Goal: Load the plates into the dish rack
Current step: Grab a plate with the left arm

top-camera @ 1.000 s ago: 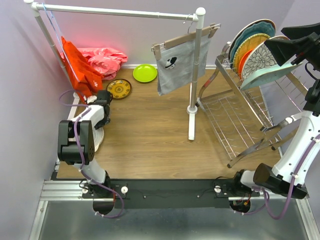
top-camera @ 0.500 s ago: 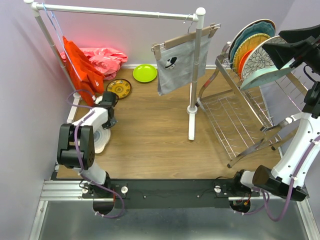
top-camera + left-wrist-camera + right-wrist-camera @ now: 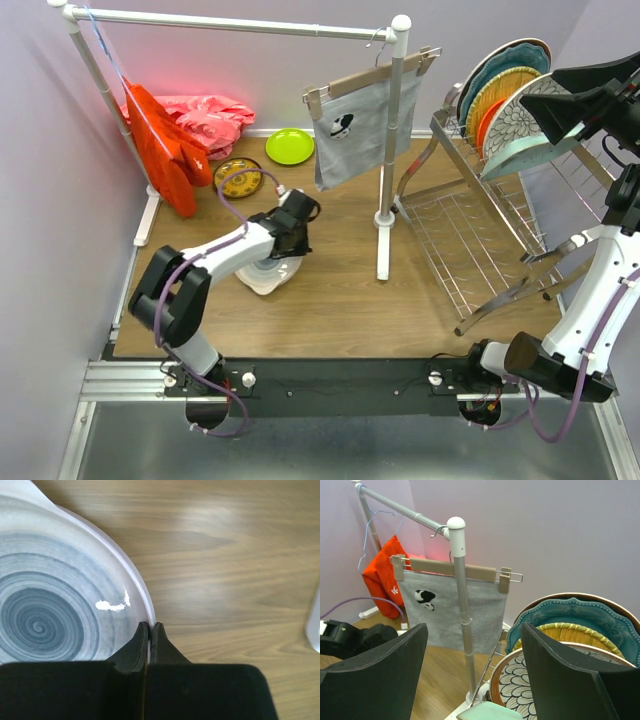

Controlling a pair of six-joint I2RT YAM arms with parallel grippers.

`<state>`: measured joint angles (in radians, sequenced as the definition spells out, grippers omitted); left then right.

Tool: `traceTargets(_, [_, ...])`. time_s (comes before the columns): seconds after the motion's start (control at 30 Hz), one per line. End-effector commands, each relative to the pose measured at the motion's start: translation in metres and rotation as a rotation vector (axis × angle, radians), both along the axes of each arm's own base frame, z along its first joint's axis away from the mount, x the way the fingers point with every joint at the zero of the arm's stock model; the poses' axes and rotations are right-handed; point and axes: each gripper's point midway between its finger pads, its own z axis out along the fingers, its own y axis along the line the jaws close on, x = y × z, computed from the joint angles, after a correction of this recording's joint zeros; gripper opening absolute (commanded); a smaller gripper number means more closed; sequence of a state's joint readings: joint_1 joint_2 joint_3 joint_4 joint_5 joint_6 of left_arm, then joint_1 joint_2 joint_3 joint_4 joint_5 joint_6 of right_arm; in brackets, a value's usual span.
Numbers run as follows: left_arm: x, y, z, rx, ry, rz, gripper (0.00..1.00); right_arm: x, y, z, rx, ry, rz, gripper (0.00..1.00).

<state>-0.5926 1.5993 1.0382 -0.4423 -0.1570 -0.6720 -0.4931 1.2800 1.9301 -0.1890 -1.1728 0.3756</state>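
Left tool [image 3: 150,625] pinches the rim of the white ringed plate [image 3: 50,610] on the tabletop [image 3: 225,555]; right tool [image 3: 474,630] gapes wide, empty, near the dish rack [image 3: 470,240].

The rail's post [image 3: 388,150] and its hanging grey cloth [image 3: 352,130] stood between the surface's [image 3: 330,300] left half and the rack [image 3: 470,240]. Nearer than the post, wood lay open across to the rack's front tines. Plates [image 3: 505,85] filled the rack's far end, with the right gripper's [image 3: 548,92] wide jaws just above them. The left gripper [image 3: 150,626], jaws clamped on a ringed plate [image 3: 262,278], sat left of the post, and a red cloth [image 3: 160,150] hung beyond
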Motion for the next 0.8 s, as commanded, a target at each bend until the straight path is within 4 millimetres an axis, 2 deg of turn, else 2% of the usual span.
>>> traceTargets(0.0, [0.003,-0.086,0.019,-0.157,-0.041,-0.167,0.00,-0.008,0.005,-0.006,-0.013,0.018,0.023,0.83])
traceTargets(0.03, [-0.004,-0.097,0.008,-0.133,-0.018,-0.201,0.00,-0.009,0.005,-0.006,-0.018,0.014,0.022,0.83])
traceTargets(0.1, [-0.005,-0.112,0.010,-0.135,-0.025,-0.238,0.00,-0.011,0.006,-0.009,-0.019,0.019,0.022,0.83])
traceTargets(0.13, [-0.009,-0.120,0.005,-0.127,-0.019,-0.257,0.00,-0.010,0.006,-0.010,-0.022,0.020,0.021,0.83])
traceTargets(0.27, [-0.014,-0.137,0.001,-0.158,-0.017,-0.320,0.00,-0.010,0.005,-0.015,-0.021,0.031,0.016,0.83])
traceTargets(0.37, [-0.017,-0.141,-0.002,-0.186,-0.014,-0.348,0.18,-0.008,0.004,-0.016,-0.016,0.037,0.011,0.83])
traceTargets(0.4, [-0.020,-0.142,-0.004,-0.189,-0.011,-0.363,0.30,-0.009,0.004,-0.015,-0.015,0.035,0.009,0.83])
traceTargets(0.5, [-0.024,-0.145,-0.005,-0.216,-0.006,-0.393,0.40,-0.008,0.003,-0.015,-0.013,0.036,0.006,0.83])
traceTargets(0.67, [-0.030,-0.143,0.014,-0.261,-0.055,-0.414,0.47,-0.008,0.003,-0.015,-0.012,0.037,0.003,0.83])
traceTargets(0.77, [-0.038,-0.125,0.030,-0.271,-0.096,-0.383,0.50,-0.009,0.004,-0.015,-0.019,0.035,0.002,0.84])
